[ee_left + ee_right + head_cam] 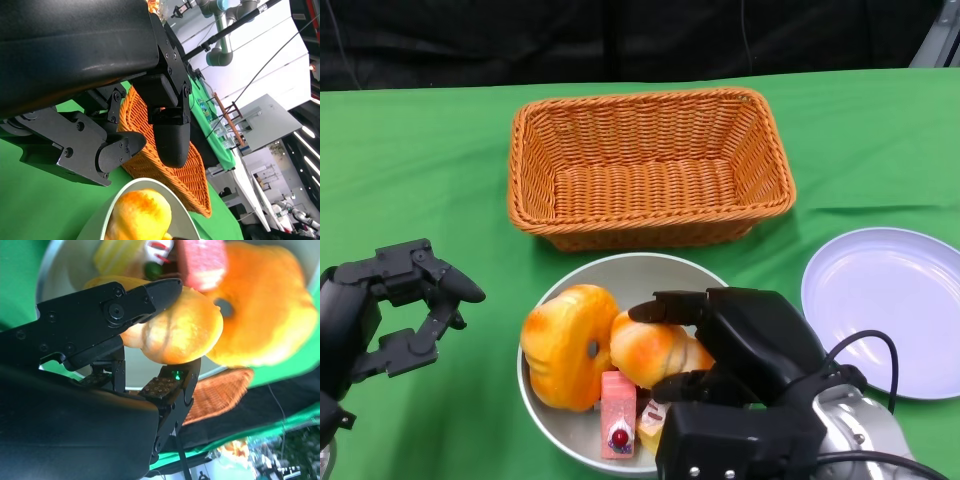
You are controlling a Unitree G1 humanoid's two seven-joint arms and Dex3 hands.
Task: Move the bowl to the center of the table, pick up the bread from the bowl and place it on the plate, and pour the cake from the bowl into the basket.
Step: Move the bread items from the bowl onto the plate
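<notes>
The green tabletop (410, 160) is carrying everything, and the wicker basket (650, 165) is sitting at its far middle, stiff-walled and deep enough to be catching whatever gets poured in. To the right, the pale plate (890, 305) is lying flat and bare, waiting for the bread. The grey bowl (620, 275) is resting near the front, just before the basket; it is looking rigid and smooth, so its rim is likely the surest place to be taking it.

The right robot hand (695, 345) is closing around a round golden bread roll (177, 335) inside the bowl, fingers pressing on opposite sides of it. The roll is probably light and soft, so a gentle squeeze across its widest part is seeming wise. The ring-shaped bread (565, 345) is leaning beside it, touching it. The left robot hand (415, 305) is hovering left of the bowl, fingers apart, holding nothing. Small cake pieces (618, 415) are lying at the bowl's near side, likely crumbly and better tipped than pinched.
</notes>
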